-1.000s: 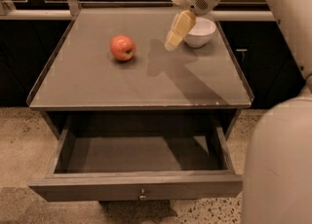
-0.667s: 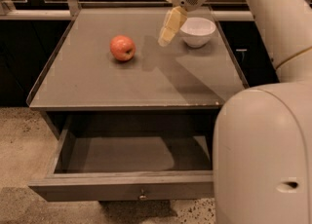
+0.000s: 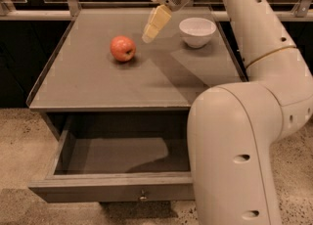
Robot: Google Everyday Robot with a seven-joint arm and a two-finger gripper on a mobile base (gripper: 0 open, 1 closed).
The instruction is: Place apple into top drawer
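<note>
The apple [image 3: 122, 48] is red-orange and sits on the grey cabinet top [image 3: 98, 87], left of centre. My gripper [image 3: 148, 37] hangs above the top, a little right of and behind the apple, apart from it, with nothing seen in it. The top drawer [image 3: 112, 190] is pulled out below the front edge, its inside bare, a small metal knob [image 3: 142, 197] on its front panel. My arm covers the drawer's right part.
A white bowl [image 3: 197, 31] stands at the back right of the cabinet top. My large white arm [image 3: 244, 136] fills the right foreground. A metal rail [image 3: 39, 14] runs behind the top. The floor is speckled.
My gripper has moved left across the top, from beside the bowl toward the apple. The arm now covers more of the right side. Apple, bowl and drawer have not moved.
</note>
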